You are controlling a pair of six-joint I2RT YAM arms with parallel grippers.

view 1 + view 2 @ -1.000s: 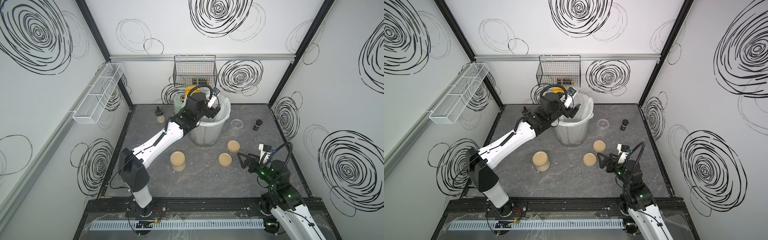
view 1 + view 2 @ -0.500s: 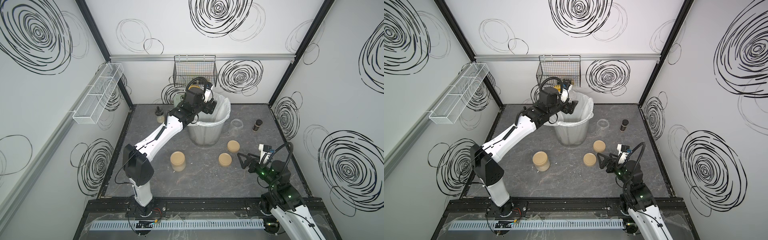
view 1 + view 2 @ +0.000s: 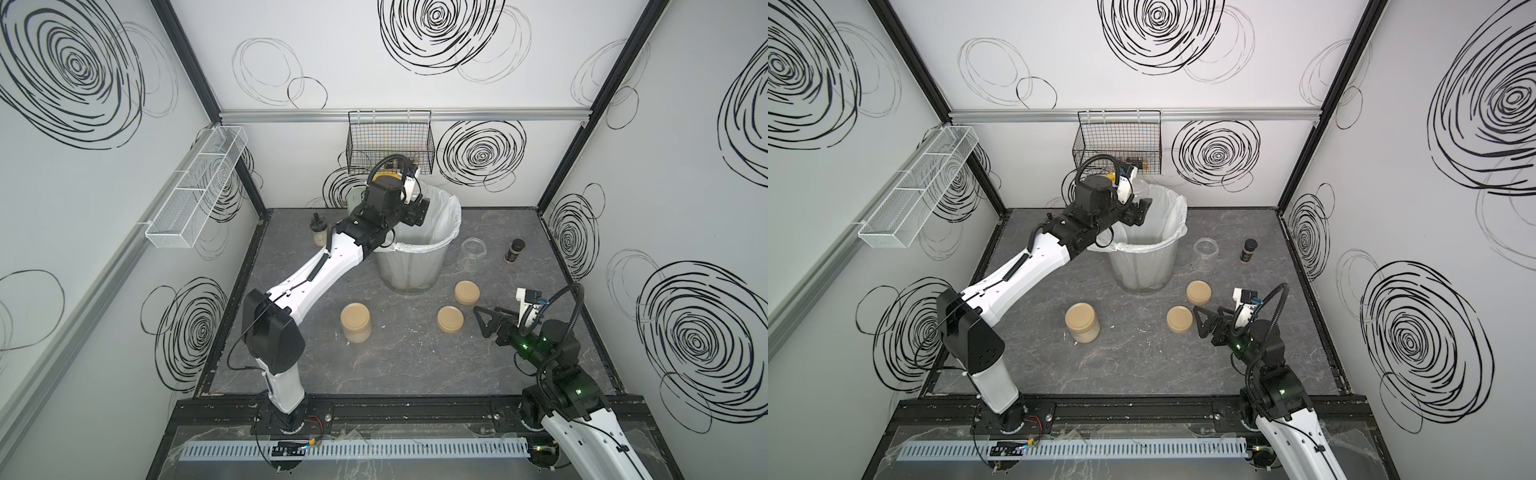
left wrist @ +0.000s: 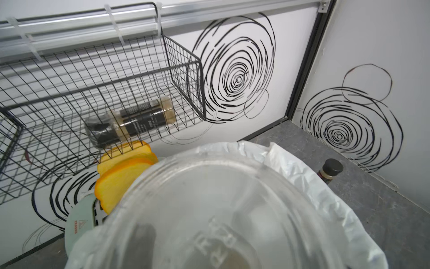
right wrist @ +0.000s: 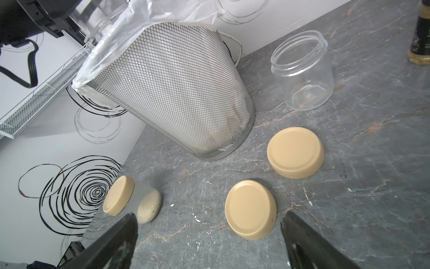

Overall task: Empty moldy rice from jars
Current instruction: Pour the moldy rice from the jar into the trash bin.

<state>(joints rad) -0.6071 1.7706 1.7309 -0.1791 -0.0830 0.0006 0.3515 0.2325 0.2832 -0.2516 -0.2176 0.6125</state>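
Tan loose lids (image 3: 466, 292) number two, clear jars (image 3: 471, 253) three, one jar (image 4: 221, 209) clenched by left tool (image 3: 419, 211); right tool (image 3: 481, 322) released.

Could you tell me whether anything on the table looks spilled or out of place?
Yes: a few white grains lie scattered on the table between the closed jar and a loose lid, apparently spilled rice. In the wire basket, a bottle lies on its side.

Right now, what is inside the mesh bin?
A white liner bag lines the mesh bin; a beige heap shows dimly near its bottom. The left arm hides the rest.
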